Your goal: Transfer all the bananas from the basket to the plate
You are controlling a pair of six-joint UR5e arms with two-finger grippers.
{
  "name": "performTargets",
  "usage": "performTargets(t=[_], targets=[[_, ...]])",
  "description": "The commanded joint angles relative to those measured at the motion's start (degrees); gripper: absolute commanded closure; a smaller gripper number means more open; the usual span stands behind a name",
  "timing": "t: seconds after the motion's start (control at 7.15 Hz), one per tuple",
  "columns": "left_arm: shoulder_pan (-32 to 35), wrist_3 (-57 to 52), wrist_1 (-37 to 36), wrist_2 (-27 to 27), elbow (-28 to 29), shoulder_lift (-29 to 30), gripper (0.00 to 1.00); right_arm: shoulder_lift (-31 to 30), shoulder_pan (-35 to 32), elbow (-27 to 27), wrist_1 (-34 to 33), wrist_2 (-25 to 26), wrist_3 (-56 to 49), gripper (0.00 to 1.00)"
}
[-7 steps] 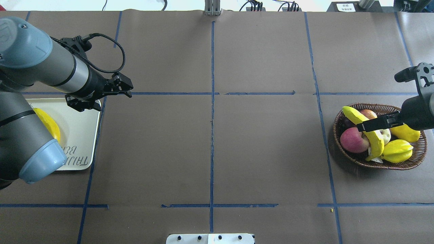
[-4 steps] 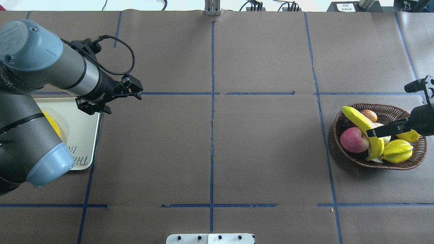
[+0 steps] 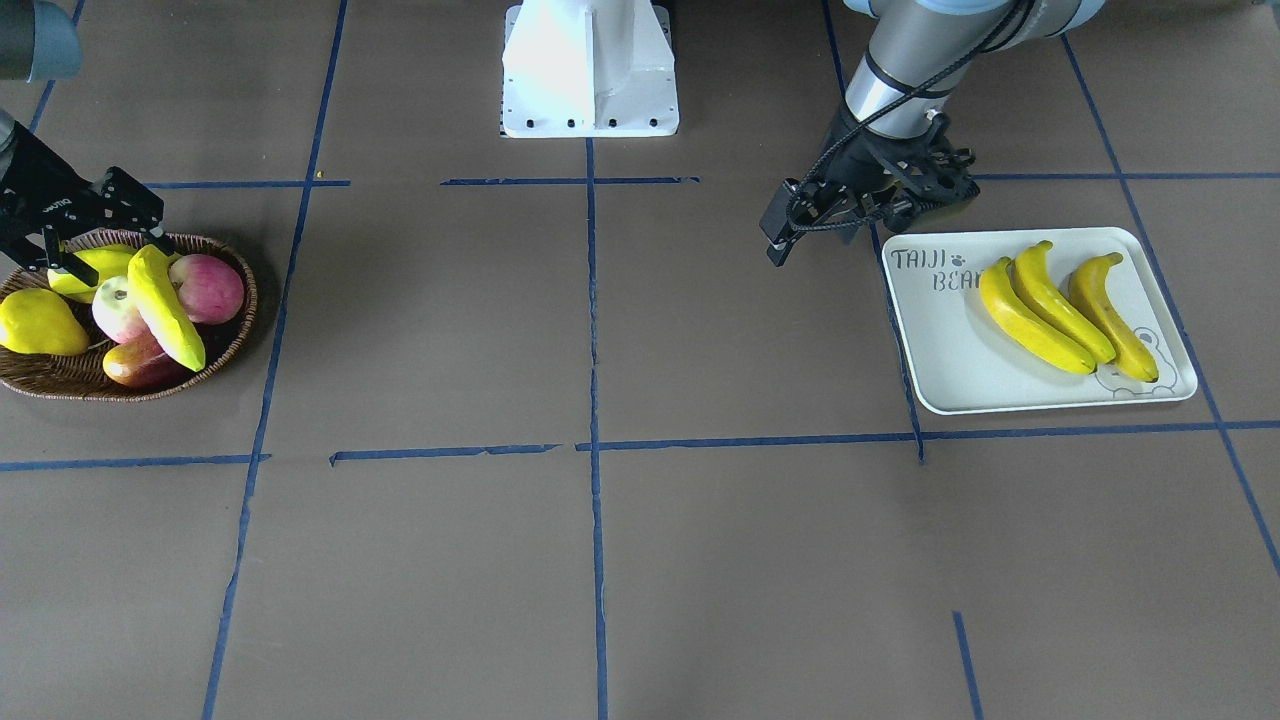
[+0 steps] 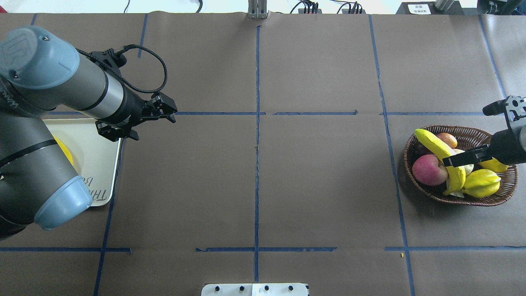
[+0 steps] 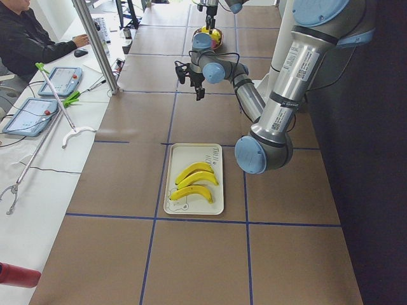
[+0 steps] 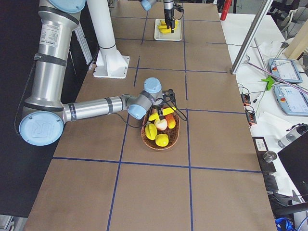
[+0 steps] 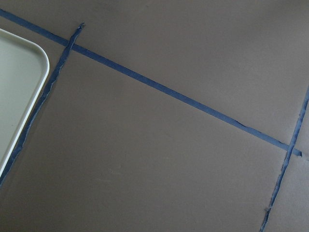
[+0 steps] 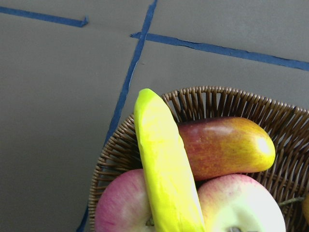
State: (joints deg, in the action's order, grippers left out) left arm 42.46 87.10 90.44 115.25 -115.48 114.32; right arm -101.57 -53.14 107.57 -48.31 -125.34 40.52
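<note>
One greenish-yellow banana (image 4: 441, 158) lies across the other fruit in the brown wicker basket (image 4: 417, 187), on the table's right side. It fills part of the right wrist view as the banana (image 8: 166, 179). My right gripper (image 4: 450, 161) hovers open just above that banana's middle, holding nothing. Three yellow bananas (image 3: 1060, 305) lie side by side on the white plate (image 3: 940, 340). My left gripper (image 4: 172, 114) is open and empty over bare table, just past the plate's (image 4: 96, 164) inner edge.
The basket also holds a red apple (image 4: 429, 169), a mango (image 4: 447, 139), a yellow starfruit (image 4: 481, 183) and a yellow pear (image 3: 38, 322). The robot's white base (image 3: 590, 70) stands at the table's middle. A person (image 5: 25, 38) sits at a side desk.
My left gripper has moved a little right, toward the table's middle. My right gripper has come down over the basket. The banana has not moved.
</note>
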Motion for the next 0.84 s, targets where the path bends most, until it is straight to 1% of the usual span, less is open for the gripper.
performTargets(t=[0.0, 0.14, 0.28, 0.42, 0.56, 0.7], targets=[[0.00, -0.09, 0.00, 0.06, -0.01, 0.02, 0.00, 0.05, 1.63, -0.69, -0.12, 0.45, 0.08, 0.06], [0.00, -0.09, 0.00, -0.02, -0.01, 0.02, 0.00, 0.05, 1.63, -0.69, -0.12, -0.08, -0.09, 0.35], [0.00, 0.00, 0.00, -0.02, -0.10, 0.02, 0.00, 0.05, 1.63, -0.78, -0.03, -0.26, -0.18, 0.67], [0.00, 0.00, 0.00, -0.02, -0.10, 0.02, 0.00, -0.12, 1.37, -0.69, 0.40, -0.43, -0.62, 0.91], [0.00, 0.00, 0.00, -0.02, -0.18, 0.02, 0.00, -0.47, 1.20, -0.52, 0.67, -0.35, -1.40, 0.99], [-0.09, 0.00, 0.00, -0.02, -0.01, 0.29, 0.00, -0.47, 0.50, -0.34, 0.67, -0.43, -1.41, 1.00]])
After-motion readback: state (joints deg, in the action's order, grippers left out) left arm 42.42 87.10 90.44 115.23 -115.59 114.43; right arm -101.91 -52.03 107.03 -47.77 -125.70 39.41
